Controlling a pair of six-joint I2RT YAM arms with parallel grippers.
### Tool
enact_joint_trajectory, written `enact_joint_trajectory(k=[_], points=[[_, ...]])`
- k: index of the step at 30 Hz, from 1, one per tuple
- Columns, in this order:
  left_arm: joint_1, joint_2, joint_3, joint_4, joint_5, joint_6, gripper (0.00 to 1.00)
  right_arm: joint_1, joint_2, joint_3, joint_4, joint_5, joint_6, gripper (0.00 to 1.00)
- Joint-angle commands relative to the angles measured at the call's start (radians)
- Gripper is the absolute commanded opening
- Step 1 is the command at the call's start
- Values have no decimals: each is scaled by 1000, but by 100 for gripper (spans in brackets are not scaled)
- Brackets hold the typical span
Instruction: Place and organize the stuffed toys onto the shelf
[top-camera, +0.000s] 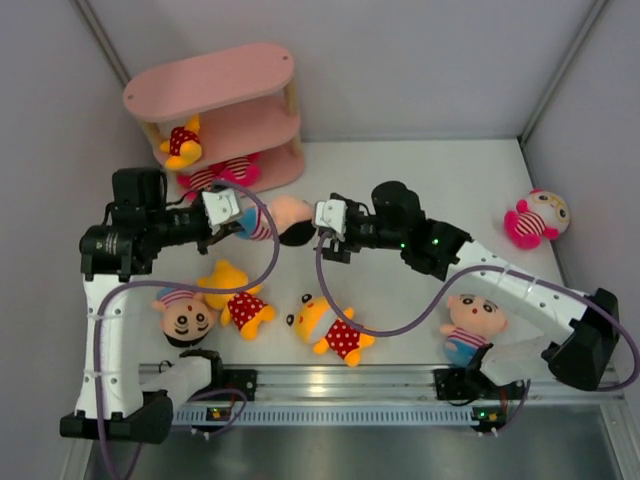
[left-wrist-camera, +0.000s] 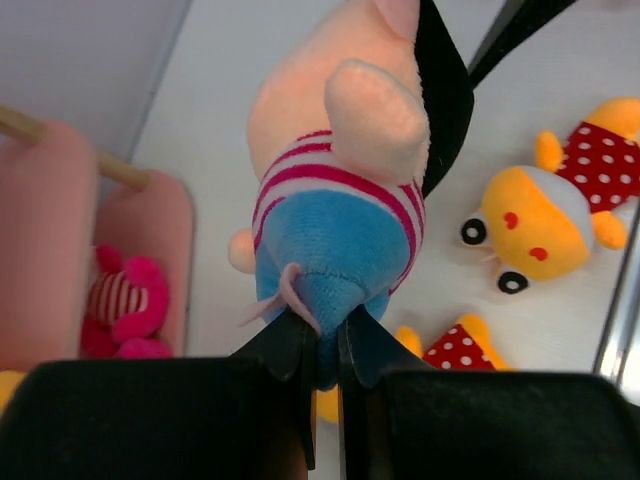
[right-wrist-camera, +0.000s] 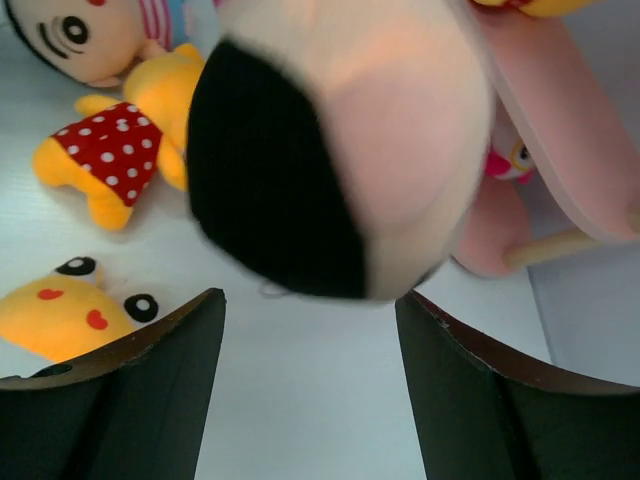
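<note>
Four stuffed toys lie along the near edge of the table. A black-haired boy doll is towards the left corner, with a yellow bear just beside it. A second yellow bear lies near the middle, and a second boy doll lies towards the right, close to the right arm.

Farther in, over the middle of the table, the left claw is clamped on the blue shorts of a third boy doll. This doll stretches away from the claw, striped shirt first and then the head. The right claw faces it with its fingers spread apart, gripping nothing, and the doll's black-haired head sits just in front of the gap.

Near the right edge a pink doll lies alone. At the far left corner stands the pink shelf. A third yellow bear sits on its middle tier and two striped pink dolls on its bottom board.
</note>
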Motion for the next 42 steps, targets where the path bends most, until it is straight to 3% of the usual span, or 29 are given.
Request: enact_joint_trajectory(k=[1, 5, 10, 16, 24, 29, 32, 38, 42], points=[[-2, 0, 152, 208, -161, -211, 0, -31, -114, -91, 273, 226, 171, 69], [-2, 77, 431, 294, -327, -332, 0, -34, -209, -196, 344, 320, 225, 70], [-2, 151, 564, 423, -600, -320, 0, -32, -276, -271, 381, 335, 273, 70], [-2, 263, 555, 659, -1040, -173, 0, -32, -302, -313, 375, 320, 323, 70], [-12, 497, 558, 883, -1326, -21, 0, -32, -367, -368, 351, 340, 363, 70], [-72, 603, 506, 1063, -1537, 232, 0, -34, -416, -402, 333, 348, 373, 70], [-112, 634, 475, 1097, -1603, 313, 0, -32, -442, -415, 319, 357, 383, 70], [-146, 613, 383, 1104, -1642, 327, 0, -34, -497, -444, 292, 378, 399, 70], [-146, 589, 263, 1221, -1683, 428, 0, -32, -511, -458, 295, 378, 405, 70]])
